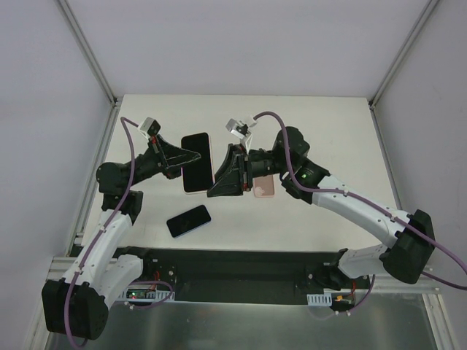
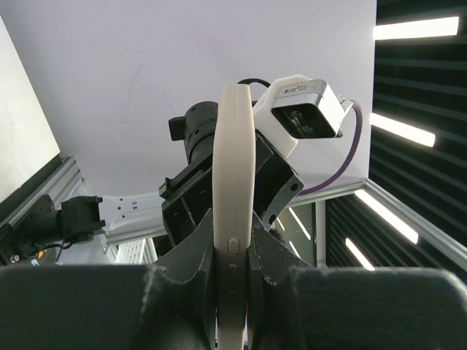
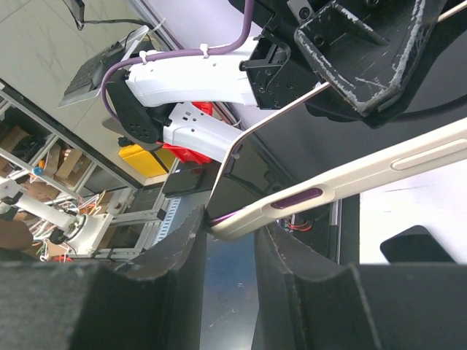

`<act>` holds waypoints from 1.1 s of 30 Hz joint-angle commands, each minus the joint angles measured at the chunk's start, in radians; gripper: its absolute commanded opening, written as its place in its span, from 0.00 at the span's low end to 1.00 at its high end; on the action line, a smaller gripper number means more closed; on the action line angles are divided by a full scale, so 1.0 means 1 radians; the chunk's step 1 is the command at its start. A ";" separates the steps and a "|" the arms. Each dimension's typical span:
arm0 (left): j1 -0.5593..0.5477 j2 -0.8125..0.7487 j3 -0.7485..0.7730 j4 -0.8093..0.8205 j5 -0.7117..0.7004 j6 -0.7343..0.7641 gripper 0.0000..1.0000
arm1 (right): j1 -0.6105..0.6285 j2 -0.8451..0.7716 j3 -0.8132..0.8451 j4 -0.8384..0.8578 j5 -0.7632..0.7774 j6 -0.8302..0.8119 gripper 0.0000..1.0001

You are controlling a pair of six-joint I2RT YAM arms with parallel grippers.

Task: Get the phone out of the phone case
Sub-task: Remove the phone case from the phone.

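Observation:
The phone (image 1: pixel 197 162), dark screen up, sits in a cream case and is held above the table. My left gripper (image 1: pixel 195 155) is shut on the case's left long edge. In the left wrist view the case (image 2: pixel 233 160) stands edge-on between the fingers of this gripper (image 2: pixel 233 248). My right gripper (image 1: pixel 214 191) is at the phone's near right corner. In the right wrist view the corner of the case (image 3: pixel 365 171) is at the mouth of the gap in that gripper (image 3: pixel 230 226), near the left finger. A purple sliver of the phone (image 3: pixel 248 175) shows at that corner.
A second black phone (image 1: pixel 188 221) lies flat on the white table (image 1: pixel 321 124) near its front edge, below the held phone. A pink case-like item (image 1: pixel 264 188) lies under my right wrist. White walls enclose the table's left, right and back.

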 commanded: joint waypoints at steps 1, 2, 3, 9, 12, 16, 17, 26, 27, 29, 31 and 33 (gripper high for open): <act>-0.005 -0.039 0.063 0.069 0.012 -0.096 0.00 | -0.002 -0.013 -0.012 0.096 0.008 -0.124 0.01; -0.005 -0.042 0.064 0.069 0.012 -0.099 0.00 | -0.001 -0.012 -0.009 0.091 0.006 -0.130 0.01; -0.005 -0.044 0.066 0.069 0.010 -0.104 0.00 | -0.001 -0.009 -0.006 0.082 0.008 -0.150 0.01; -0.005 -0.054 0.069 0.069 0.012 -0.116 0.00 | 0.002 -0.009 0.003 0.041 0.020 -0.239 0.01; -0.005 -0.056 0.067 0.067 0.012 -0.117 0.00 | 0.001 -0.015 0.023 -0.019 0.035 -0.293 0.01; -0.005 -0.059 0.069 0.067 0.013 -0.117 0.00 | 0.007 -0.026 0.054 -0.131 0.054 -0.377 0.01; -0.005 -0.057 0.071 0.067 0.013 -0.117 0.00 | 0.008 -0.027 0.060 -0.149 0.058 -0.415 0.01; -0.005 -0.059 0.075 0.067 0.018 -0.125 0.00 | 0.028 -0.027 0.078 -0.218 0.107 -0.515 0.01; -0.005 -0.059 0.075 0.067 0.018 -0.125 0.00 | 0.028 -0.026 0.081 -0.215 0.115 -0.515 0.01; -0.005 -0.060 0.077 0.067 0.021 -0.124 0.00 | 0.030 -0.023 0.083 -0.211 0.132 -0.515 0.01; -0.005 -0.060 0.077 0.067 0.027 -0.122 0.00 | 0.033 -0.027 0.080 -0.197 0.172 -0.514 0.01; -0.005 -0.063 0.077 0.069 0.033 -0.117 0.00 | 0.033 -0.026 0.081 -0.191 0.227 -0.505 0.01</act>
